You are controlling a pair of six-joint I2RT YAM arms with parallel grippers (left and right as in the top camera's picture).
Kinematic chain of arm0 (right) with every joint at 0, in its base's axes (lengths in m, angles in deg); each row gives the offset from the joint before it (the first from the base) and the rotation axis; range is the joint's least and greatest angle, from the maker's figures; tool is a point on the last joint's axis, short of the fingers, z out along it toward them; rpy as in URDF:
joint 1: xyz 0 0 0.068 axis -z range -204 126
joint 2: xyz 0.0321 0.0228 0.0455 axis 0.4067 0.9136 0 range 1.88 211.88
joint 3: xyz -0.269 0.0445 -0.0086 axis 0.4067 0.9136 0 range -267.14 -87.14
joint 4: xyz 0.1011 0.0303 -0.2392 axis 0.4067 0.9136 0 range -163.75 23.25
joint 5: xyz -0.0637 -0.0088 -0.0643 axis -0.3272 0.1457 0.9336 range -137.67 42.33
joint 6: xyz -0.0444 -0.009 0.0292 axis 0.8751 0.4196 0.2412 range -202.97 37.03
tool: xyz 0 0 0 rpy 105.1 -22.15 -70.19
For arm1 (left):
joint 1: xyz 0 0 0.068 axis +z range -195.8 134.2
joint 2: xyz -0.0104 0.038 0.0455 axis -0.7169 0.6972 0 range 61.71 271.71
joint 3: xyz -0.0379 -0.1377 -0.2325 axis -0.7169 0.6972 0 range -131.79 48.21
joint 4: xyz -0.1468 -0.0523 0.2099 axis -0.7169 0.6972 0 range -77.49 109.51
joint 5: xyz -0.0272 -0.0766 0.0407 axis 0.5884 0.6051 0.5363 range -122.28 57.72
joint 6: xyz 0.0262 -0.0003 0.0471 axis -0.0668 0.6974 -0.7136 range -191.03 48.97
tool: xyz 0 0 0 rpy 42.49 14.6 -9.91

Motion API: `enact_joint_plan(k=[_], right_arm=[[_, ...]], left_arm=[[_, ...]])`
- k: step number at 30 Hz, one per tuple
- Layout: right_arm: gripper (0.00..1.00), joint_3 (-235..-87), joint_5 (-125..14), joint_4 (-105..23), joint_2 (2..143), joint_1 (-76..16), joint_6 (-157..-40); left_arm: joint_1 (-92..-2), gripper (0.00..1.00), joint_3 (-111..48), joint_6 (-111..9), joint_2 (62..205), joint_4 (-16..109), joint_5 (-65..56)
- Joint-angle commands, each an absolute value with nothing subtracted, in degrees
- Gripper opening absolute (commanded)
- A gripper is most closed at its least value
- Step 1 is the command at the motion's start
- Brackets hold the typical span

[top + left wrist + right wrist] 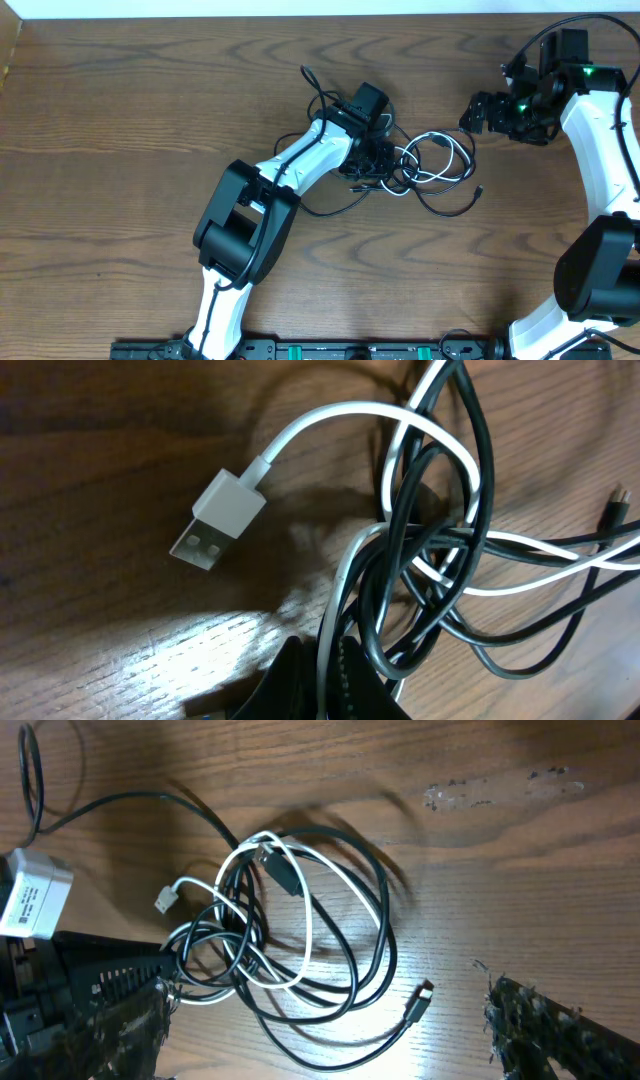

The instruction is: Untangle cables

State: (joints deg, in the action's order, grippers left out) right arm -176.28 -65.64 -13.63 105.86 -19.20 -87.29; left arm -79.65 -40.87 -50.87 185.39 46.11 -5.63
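Note:
The cables [437, 163] lie in a tangle at the table's middle: black cords looped around one white cord. In the left wrist view the white cord's USB plug [216, 520] lies flat on the wood, and the black loops [440, 550] cross over the white one. My left gripper [335, 685] is shut on the white cord at the tangle's left edge [372, 158]. My right gripper [325, 1040] is wide open and empty, hovering above the table; it sits to the tangle's upper right in the overhead view [472, 110]. A black plug end [421, 997] lies loose.
One black cord runs out from the tangle up and left in a loop [312, 90], and another trails under the left arm [330, 208]. The wooden table [120, 120] has its far edge at the top of the overhead view. The arm bases stand at the near edge.

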Motion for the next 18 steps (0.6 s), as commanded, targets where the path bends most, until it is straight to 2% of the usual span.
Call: enact_joint_plan(k=[1, 10, 18], right_arm=[[0.99, -176.33, -65.21, -13.79, 106.04, -19.16, -86.98], [0.97, -176.33, -71.26, -15.95, 106.04, -23.92, -86.98], [0.82, -176.33, -72.92, -22.27, 106.04, -32.12, -86.48]], left_arm=[[-78.99, 0.07, -41.57, -50.37, 185.91, 46.25, -6.0], [-74.53, 0.08, -41.59, -50.89, 175.64, 46.46, -5.98], [-73.44, 0.08, -41.59, -51.7, 163.82, 47.97, -5.76]])
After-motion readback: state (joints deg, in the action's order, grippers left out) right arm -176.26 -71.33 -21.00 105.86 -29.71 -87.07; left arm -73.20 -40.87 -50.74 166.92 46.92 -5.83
